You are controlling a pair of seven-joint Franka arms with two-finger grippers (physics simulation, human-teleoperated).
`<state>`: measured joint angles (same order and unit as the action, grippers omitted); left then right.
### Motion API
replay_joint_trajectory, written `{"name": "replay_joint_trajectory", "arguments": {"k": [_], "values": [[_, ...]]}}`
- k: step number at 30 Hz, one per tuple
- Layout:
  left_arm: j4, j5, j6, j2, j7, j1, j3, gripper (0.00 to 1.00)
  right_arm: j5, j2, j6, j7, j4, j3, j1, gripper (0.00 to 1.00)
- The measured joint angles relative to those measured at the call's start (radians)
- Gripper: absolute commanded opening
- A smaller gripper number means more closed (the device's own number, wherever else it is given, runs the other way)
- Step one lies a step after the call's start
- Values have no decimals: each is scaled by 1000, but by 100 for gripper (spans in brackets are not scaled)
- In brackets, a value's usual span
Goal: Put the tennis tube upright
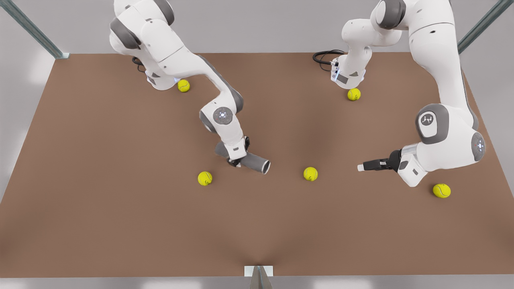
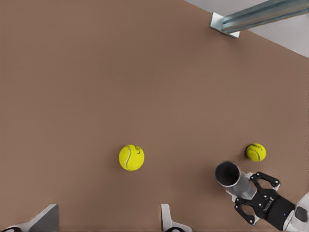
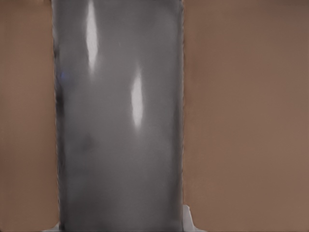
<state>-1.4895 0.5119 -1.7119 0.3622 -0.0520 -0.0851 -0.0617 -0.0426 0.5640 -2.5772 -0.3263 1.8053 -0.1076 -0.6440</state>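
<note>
**Front view**
- Brown flat desk (image 1: pixel 100 224), with grey metal frame posts at its far corners.
- Plain grey metallic hollow tennis tube (image 1: pixel 257 162): lying on its side near the middle of the desk, a little toward the front view's left. Its open, lighter-rimmed end points to the front view's right.
- Right gripper (image 1: pixel 237 160), on the white arm at the front view's left: reaching down over the tube's closed half, its fingers clamped across the body.
- Left gripper (image 1: pixel 362 167), on the white arm at the front view's right: level above the desk, pointing toward the tube and well apart from it. This arm waits.
- Five small yellow-green tennis balls: one near the far left arm base (image 1: pixel 183 85), one near the far right arm base (image 1: pixel 353 94), one just beside the tube on its near left (image 1: pixel 204 178), one between tube and left gripper (image 1: pixel 310 174), and one toward the desk's right edge (image 1: pixel 441 190).

**Left wrist view**
- Left gripper (image 2: pixel 106 216): grey fingers spread wide, nothing between them.
- One tennis ball (image 2: pixel 131 157) ahead of it on bare desk.
- Farther off is the tube (image 2: pixel 231 176), dark mouth facing the camera, with the black right gripper (image 2: pixel 247 193) straddling it. A second ball (image 2: pixel 256 152) lies just beside the tube.

**Right wrist view**
- Tube wall (image 3: pixel 118 121) close up, glossy grey with pale highlights.
- Brown desk (image 3: pixel 241 96) on either side.
</note>
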Motion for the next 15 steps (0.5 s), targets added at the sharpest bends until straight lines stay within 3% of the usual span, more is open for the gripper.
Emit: {"name": "replay_joint_trajectory", "arguments": {"k": [5, 9, 12, 15], "values": [[-36, 51, 5, -18, -34, 3, 40, 100, -42, 139, 6, -128, -150, 3, -42, 68], [-93, 89, -1, -69, -83, 6, 82, 100, -42, 163, -6, -306, -162, 3, -44, 68], [-96, 115, -59, -58, -147, -2, 151, 100, -36, 226, -3, -335, -244, 2, -88, 68], [-194, 155, -133, -90, -153, 3, 198, 100, -30, 267, -6, -337, -287, 3, -127, 68]]}}
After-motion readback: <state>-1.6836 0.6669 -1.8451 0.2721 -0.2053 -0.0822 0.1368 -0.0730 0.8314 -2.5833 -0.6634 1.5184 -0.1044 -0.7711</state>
